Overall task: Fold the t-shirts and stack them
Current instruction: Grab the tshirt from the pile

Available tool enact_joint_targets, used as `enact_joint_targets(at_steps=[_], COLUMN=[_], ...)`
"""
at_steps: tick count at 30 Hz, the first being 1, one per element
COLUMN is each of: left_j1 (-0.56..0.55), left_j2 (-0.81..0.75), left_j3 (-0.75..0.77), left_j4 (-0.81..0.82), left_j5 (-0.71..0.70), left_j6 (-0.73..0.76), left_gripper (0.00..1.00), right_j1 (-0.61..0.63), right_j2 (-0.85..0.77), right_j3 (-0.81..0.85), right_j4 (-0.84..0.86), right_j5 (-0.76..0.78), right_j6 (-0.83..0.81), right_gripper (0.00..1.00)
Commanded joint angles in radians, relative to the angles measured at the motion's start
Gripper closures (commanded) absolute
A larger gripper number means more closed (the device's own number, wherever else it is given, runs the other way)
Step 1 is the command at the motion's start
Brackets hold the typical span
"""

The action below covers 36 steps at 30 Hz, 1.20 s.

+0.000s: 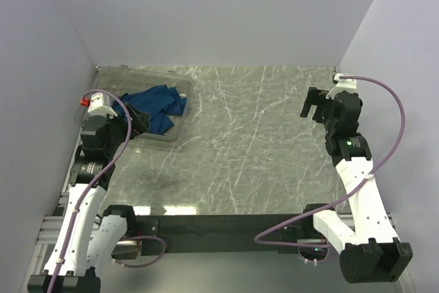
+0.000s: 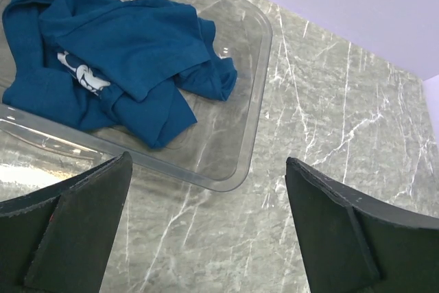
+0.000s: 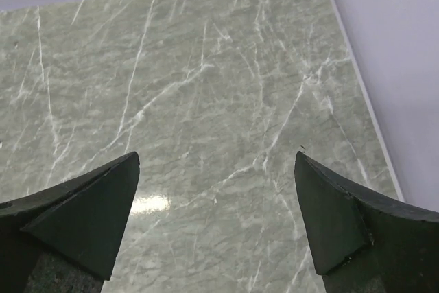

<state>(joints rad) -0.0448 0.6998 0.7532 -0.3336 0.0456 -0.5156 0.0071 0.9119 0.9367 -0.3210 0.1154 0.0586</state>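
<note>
Top external view showed one dark blue t-shirt (image 1: pixel 156 106) lying crumpled inside a clear bin (image 1: pixel 188 98) at the far left of the table (image 1: pixel 247 142). We found the garment unfolded and bunched toward the bin's right and middle, with bare plastic floor showing on the left side.

We recorded the left end effector (image 1: pixel 142 121) at the bin's near edge, just beside the t-shirt. In the left wrist view its fingers (image 2: pixel 82 217) stood wide apart, released and grasping nothing. That view looked down over the bin's near rim onto the cloth. A pale print (image 2: pixel 82 73) showed in part between folds on the left of the heap; we could not make out its figure.

We recorded the right end effector (image 1: pixel 313 109) at the far right of the table, well apart from the bin and the t-shirt. In the right wrist view its fingers (image 3: pixel 89 211) were likewise spread wide, released, with only marbled table surface between them.

We noted a bright reflection on the table in the right wrist view. Neither end effector touched the t-shirt.
</note>
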Motion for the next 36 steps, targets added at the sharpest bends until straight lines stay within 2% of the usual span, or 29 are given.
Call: enact_joint_targets(at_steps=[1,3,4,6,10,15,20,26,33,36], left_j1=[-0.003,-0.003,-0.003,-0.003,-0.001,-0.001,0.010,0.013,0.011,0.008], left_j2=[-0.003,0.013,0.024,0.058,0.124,0.324,0.622,0.947,1.197,1.267], left_j3=[-0.011,0.001,0.011,0.027,0.081,0.202,0.334,0.543,0.744,0.776], left_j4=[0.041,0.027,0.019,0.002,-0.024,-0.064,-0.091,-0.127,-0.205,-0.226], left_j5=[-0.013,-0.032,-0.036,-0.043,-0.043,-0.124,-0.148,-0.153,-0.181,-0.205], left_j6=[-0.031,-0.032,-0.029,-0.023,-0.015,0.028,0.074,0.094,0.117,0.134], left_gripper=[0.01,0.01,0.01,0.01,0.01,0.00,0.03,0.11,0.20,0.29], right_j1=[0.005,0.007,0.007,0.011,0.028,0.024,0.025,0.024,0.024,0.021], right_j2=[0.019,0.016,0.013,0.013,0.038,0.127,0.163,0.171,0.173,0.179], right_j3=[0.056,0.069,0.073,0.077,0.097,0.123,0.125,0.108,0.073,0.074], right_j4=[0.037,0.011,-0.006,-0.102,-0.187,-0.260,-0.256,-0.236,-0.204,-0.204], right_j5=[-0.060,-0.144,-0.342,-0.545,-0.638,-0.787,-0.846,-0.858,-0.850,-0.850], right_j6=[-0.023,-0.124,-0.184,-0.395,-0.425,-0.434,-0.444,-0.437,-0.416,-0.416], right_gripper=[0.00,0.00,0.00,0.00,0.00,0.00,0.00,0.00,0.00,0.00])
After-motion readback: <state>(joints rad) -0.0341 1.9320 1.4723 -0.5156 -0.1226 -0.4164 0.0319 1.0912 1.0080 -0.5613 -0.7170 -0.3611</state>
